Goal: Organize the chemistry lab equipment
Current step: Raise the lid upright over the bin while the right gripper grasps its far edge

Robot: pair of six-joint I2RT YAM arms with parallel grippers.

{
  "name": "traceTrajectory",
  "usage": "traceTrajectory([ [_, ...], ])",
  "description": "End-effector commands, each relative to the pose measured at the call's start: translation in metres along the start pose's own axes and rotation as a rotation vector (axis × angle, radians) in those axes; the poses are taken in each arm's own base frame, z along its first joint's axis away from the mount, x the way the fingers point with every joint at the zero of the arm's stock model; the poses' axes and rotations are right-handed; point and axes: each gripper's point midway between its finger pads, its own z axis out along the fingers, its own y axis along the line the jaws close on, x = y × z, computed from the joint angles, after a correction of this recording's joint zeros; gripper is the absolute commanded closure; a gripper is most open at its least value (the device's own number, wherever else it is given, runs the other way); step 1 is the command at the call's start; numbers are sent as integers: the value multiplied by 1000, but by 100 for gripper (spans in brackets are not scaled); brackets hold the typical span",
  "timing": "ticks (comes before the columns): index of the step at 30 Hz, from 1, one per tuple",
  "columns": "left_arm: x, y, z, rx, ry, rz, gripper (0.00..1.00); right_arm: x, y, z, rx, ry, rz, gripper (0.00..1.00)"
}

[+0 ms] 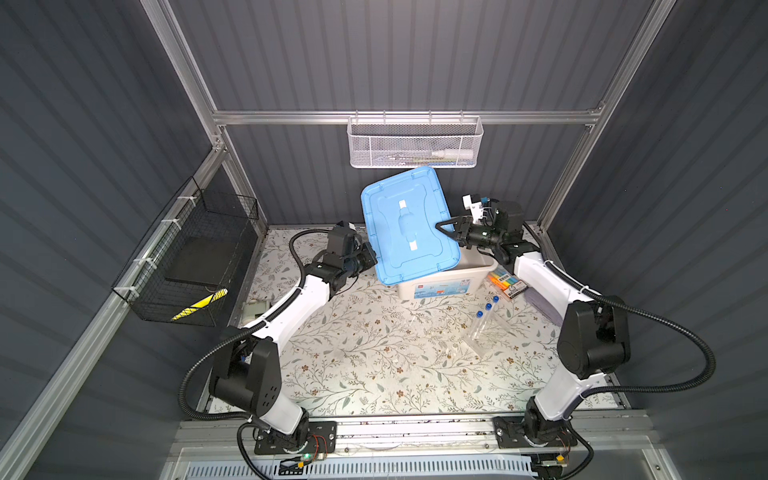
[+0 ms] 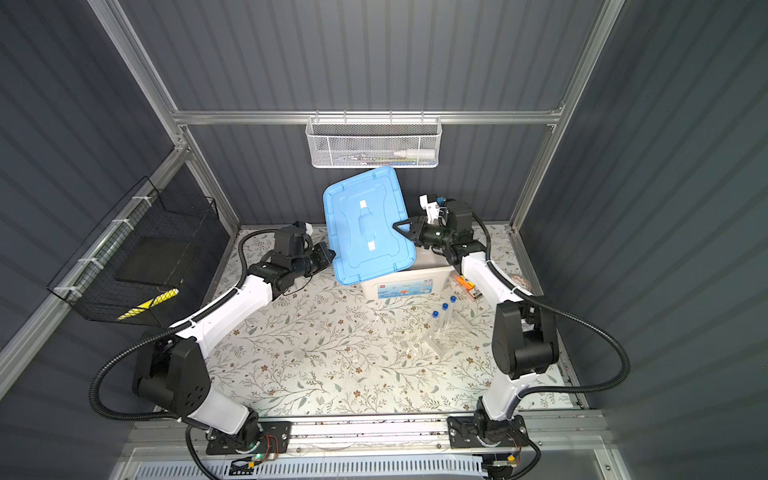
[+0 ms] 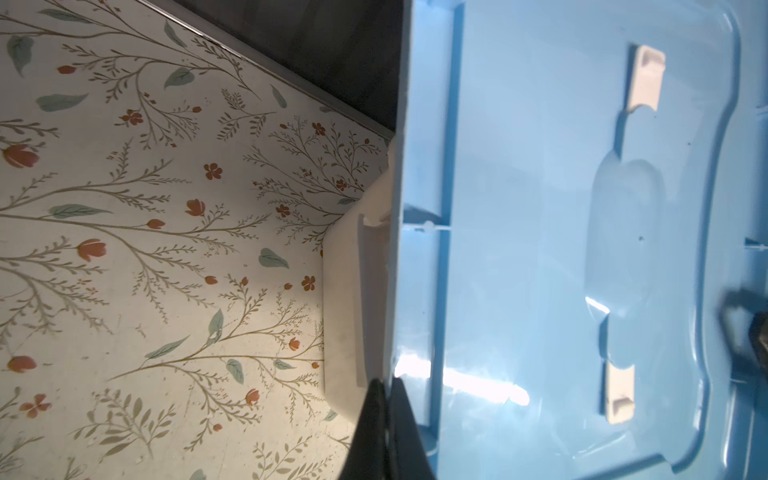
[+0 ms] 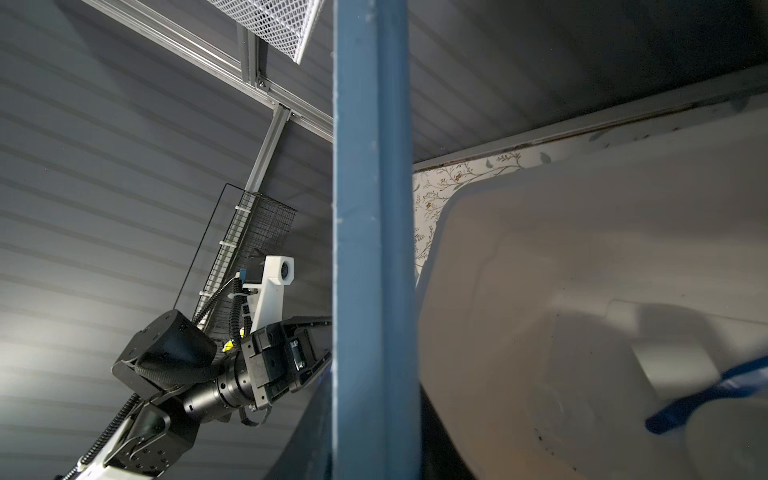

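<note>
— Black fingers of the left gripper (image 3: 388, 419): what do they hold?
— The rim of the blue lid (image 1: 405, 224). In the left wrist view the two fingers stand narrow, pinched on that rim from both faces.
— And the right gripper (image 1: 451, 228)?
— It meets the opposite edge of the lid. In both top views one finger lies over the lid's upper face and the other is hidden beneath it. Whether the jaws press the plastic cannot be told.
— How does the lid lie?
— Raised and tilted above the white box (image 1: 436, 286), covering most of its opening. The box stands near the far edge of the table (image 1: 353, 365).
— Where is the equipment?
— Inside the box lie dark blue tweezers (image 4: 706, 395), seen in the right wrist view among pale shapes too blurred to name. Three blue-capped tubes (image 1: 484, 318) stand in the clear rack (image 1: 484, 343), in front of the box and toward the table's right edge. A pack of coloured markers (image 1: 505, 283) lies just beside the box's right wall.
</note>
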Motion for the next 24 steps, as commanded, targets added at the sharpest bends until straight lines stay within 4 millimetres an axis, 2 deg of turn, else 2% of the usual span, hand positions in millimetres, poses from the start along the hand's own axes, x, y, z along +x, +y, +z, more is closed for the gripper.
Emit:
traceTrajectory([
  [1,-17,-40,-2,124,-31,-5,94,-5,14,-10,-26,-26,-37,81],
  [3,-18,-46,-1,138,-28,1,89,-8,18,-18,-23,-41,-48,88],
  [6,-23,-49,-4,130,-36,19,82,-14,26,-31,-17,-61,-79,93],
  [9,-27,-53,-6,128,-32,36,68,-15,33,-43,-2,-68,-122,96],
  [11,-26,-52,-4,116,-17,39,50,-16,37,-51,4,-74,-140,96],
  [13,-36,-63,-11,135,-40,47,42,-18,38,-60,22,-88,-160,96],
  [18,-49,-62,-23,94,-89,62,35,-22,39,-86,158,-126,-287,96],
  [24,-60,-76,-28,101,-81,66,33,-33,45,-116,362,-173,-509,96],
])
